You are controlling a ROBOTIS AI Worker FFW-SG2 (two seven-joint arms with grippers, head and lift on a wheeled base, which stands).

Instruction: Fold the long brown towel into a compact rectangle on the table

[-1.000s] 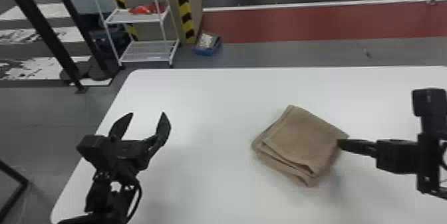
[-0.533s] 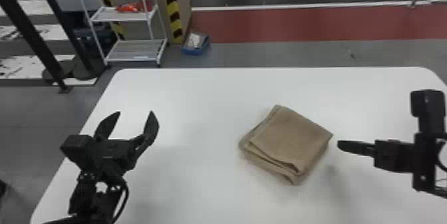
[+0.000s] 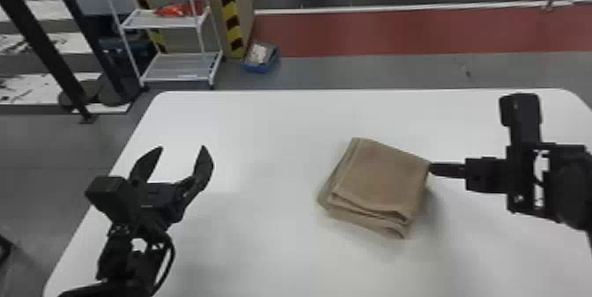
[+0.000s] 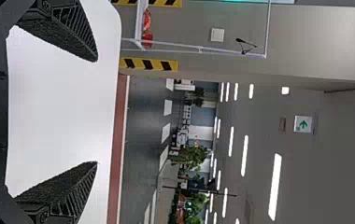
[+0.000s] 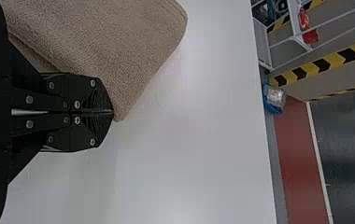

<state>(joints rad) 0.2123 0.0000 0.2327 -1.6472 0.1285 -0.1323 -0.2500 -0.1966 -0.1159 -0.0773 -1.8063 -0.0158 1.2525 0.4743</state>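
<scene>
Towel [image 3: 383, 177] is lying within table [image 3: 246, 239] edges, likely light, pliable, its layered near side inviting grip, left gripper [image 3: 181, 146] gaping, right gripper [image 3: 432, 168] resting closed beside it.

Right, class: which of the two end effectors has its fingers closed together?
The right end effector, beside the towel: its fingers meet, while the left end effector stands open.

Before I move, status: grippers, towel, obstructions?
Left gripper open, over table. Right gripper shut, tips at right corner of towel, possibly in the way. Towel folded, layers staggered.
</scene>
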